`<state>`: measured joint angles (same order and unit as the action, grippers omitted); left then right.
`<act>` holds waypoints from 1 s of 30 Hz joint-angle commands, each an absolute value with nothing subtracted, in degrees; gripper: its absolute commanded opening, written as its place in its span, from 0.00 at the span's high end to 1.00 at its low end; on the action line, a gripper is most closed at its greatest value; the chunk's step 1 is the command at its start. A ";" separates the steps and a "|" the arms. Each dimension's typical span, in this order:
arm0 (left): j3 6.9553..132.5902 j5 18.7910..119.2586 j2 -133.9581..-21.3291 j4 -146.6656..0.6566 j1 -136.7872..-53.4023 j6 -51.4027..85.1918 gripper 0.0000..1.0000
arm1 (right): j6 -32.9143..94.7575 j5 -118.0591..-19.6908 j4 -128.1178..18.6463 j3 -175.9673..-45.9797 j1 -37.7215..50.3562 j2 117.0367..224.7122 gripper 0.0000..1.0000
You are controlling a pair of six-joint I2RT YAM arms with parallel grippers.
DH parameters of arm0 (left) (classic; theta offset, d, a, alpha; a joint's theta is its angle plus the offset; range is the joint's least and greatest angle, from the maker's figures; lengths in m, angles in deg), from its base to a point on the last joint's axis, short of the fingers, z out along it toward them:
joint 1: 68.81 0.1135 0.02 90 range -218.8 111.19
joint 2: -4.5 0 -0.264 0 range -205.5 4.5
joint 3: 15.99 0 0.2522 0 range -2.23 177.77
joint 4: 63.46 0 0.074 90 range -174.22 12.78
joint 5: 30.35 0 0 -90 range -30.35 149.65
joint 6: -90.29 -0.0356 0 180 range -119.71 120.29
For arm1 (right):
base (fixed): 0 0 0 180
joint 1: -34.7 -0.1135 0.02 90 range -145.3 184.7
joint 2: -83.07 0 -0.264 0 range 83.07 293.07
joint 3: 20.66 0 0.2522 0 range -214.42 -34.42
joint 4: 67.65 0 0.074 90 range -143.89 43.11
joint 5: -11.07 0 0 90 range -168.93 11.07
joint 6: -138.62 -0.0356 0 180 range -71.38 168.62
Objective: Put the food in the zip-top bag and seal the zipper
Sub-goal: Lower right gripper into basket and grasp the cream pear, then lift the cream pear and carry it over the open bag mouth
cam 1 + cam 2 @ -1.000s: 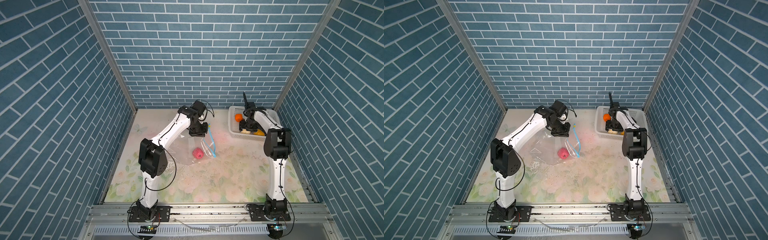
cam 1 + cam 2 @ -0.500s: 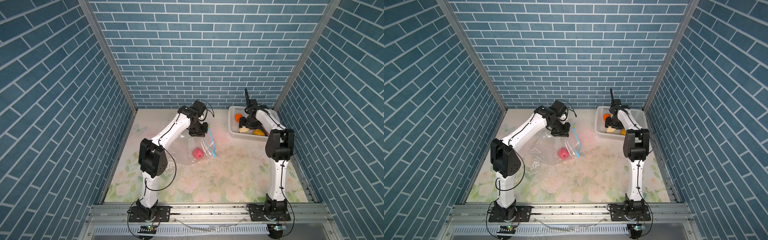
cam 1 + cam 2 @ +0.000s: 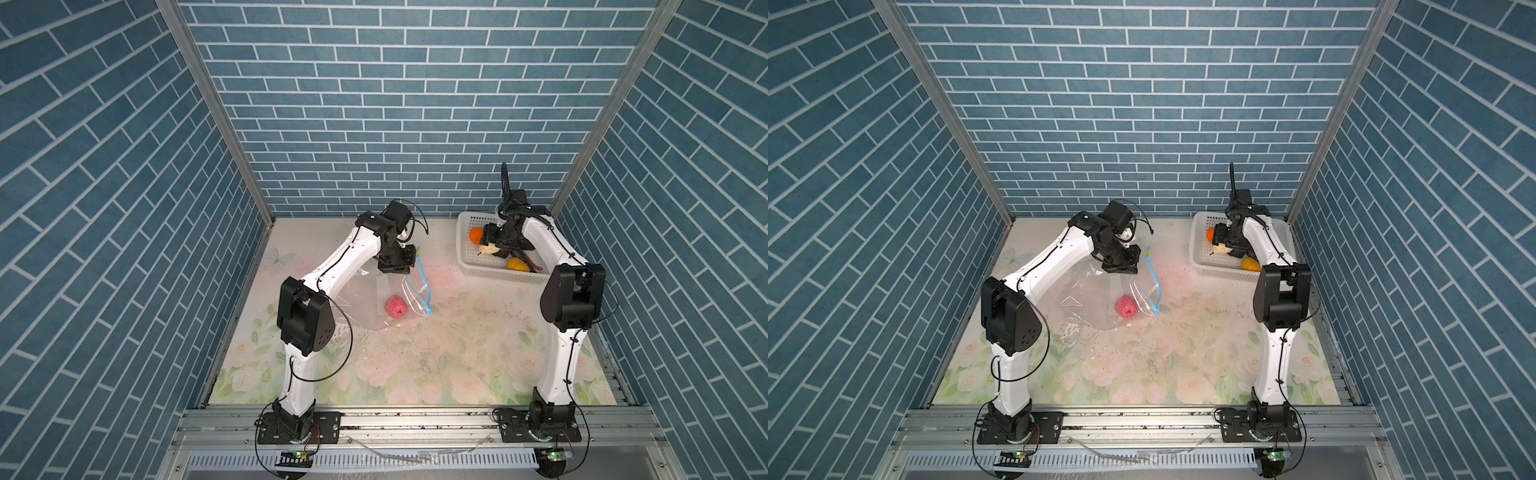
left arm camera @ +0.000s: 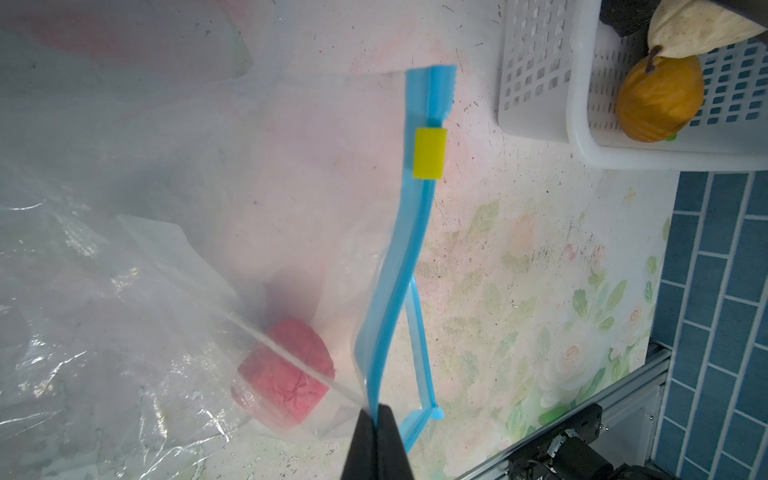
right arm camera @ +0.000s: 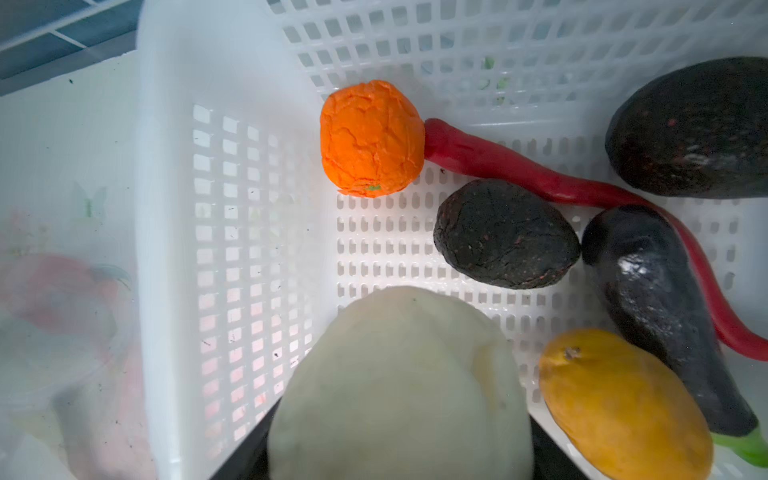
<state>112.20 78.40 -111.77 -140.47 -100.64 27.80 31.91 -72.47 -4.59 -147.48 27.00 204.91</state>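
Reaching forward | left fingers (image 4: 361, 449) clamped on zipper (image 4: 409, 249) | right fingers (image 5: 249, 457) gripping cream food (image 5: 399, 382)

Basket (image 3: 494, 275) (food (image 3: 517, 264) inside) right of bag (image 3: 361, 291)

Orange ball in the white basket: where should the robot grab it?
Grab the orange ball across its round middle, straight down from above, because the basket walls block sideways reaches. It sits by a corner with the red chilli tip touching it, so pinch its free sides. The right tool holds the pale lump.
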 commanded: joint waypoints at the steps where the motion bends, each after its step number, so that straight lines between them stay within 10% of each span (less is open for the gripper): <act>1: 112.61 78.03 -111.96 -141.51 -100.28 27.69 1.00 | 30.08 -70.39 -5.78 -145.17 27.10 201.47 0.36; 30: 115.02 79.02 -113.19 -142.58 -100.10 28.85 1.00 | 38.86 -51.81 -48.58 -97.48 16.17 168.69 0.40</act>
<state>113.08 78.66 -112.10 -140.86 -100.51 28.65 34.38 -56.84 -37.66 -102.21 17.95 172.00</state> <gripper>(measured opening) 0.044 0.700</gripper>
